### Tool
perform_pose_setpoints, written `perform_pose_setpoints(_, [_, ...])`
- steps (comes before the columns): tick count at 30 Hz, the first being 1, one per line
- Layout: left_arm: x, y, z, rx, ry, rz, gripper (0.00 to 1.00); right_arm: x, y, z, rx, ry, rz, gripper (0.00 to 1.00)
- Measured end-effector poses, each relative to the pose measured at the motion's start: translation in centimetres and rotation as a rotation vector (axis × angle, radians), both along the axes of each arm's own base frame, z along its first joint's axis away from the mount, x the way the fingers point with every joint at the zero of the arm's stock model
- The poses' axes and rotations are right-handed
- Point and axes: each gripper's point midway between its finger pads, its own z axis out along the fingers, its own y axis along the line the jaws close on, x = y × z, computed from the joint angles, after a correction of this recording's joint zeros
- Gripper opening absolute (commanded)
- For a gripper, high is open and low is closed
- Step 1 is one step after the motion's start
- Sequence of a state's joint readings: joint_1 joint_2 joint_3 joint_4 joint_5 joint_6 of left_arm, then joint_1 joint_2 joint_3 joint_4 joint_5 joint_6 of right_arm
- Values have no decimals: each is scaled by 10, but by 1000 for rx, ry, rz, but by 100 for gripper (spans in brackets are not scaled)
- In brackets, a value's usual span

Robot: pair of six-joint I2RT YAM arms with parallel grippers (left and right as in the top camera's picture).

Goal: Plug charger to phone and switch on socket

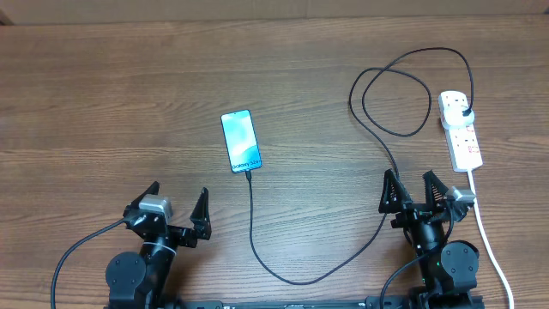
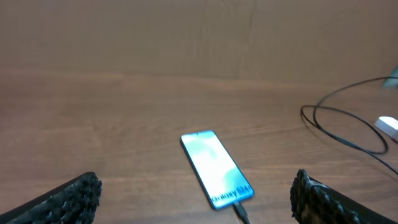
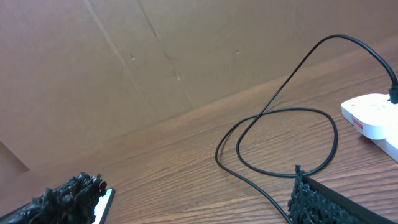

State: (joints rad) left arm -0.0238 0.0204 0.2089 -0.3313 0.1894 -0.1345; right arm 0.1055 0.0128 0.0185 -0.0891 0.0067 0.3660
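Wooden counter (image 1: pixel 103 103) filled the overhead frame. Charger (image 1: pixel 252 215) ran from the lower edge of the phone (image 1: pixel 240 142), dipped to bottom centre and looped at upper right, its plug seated in the socket (image 1: pixel 461 129). Left tool (image 1: pixel 178 190) at lower left and right tool (image 1: pixel 409 177) at lower right, both spread wide, holding nothing. Socket lay at right edge; phone left of centre, screen lit

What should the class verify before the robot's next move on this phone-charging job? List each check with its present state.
1. The left gripper is open and empty: ok.
2. The right gripper is open and empty: ok.
3. The charger tip meets the lower edge of the phone: ok.
4. Tip fully seated: cannot tell.
5. The plug sits in the socket: ok.
6. Switch turned on: cannot tell.
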Motion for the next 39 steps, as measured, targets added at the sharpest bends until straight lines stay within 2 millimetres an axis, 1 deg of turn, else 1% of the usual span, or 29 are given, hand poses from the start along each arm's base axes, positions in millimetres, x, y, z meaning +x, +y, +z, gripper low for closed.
perform_pose_setpoints(6, [5, 1, 21, 69, -127, 1, 100, 0, 0, 0, 0, 0, 0, 100])
perform_pose_setpoints(9, [8, 1, 28, 104, -193, 2, 100, 0, 0, 0, 0, 0, 0, 100])
perform_pose_setpoints(14, [13, 1, 27, 157, -270, 4, 100, 0, 0, 0, 0, 0, 0, 100])
perform_pose_setpoints(20, [16, 1, 15, 196, -281, 3, 100, 0, 0, 0, 0, 0, 0, 100])
perform_pose_setpoints(22, [18, 1, 6, 209, -258, 0, 100, 0, 0, 0, 0, 0, 0, 100])
perform_pose_setpoints(27, [18, 1, -6, 235, -218, -6, 100, 0, 0, 0, 0, 0, 0, 100])
perform_pose_setpoints(32, [18, 1, -27, 258, -138, -19, 100, 0, 0, 0, 0, 1, 0, 100])
perform_pose_setpoints(39, [18, 1, -29, 262, -133, -17, 100, 0, 0, 0, 0, 0, 0, 100])
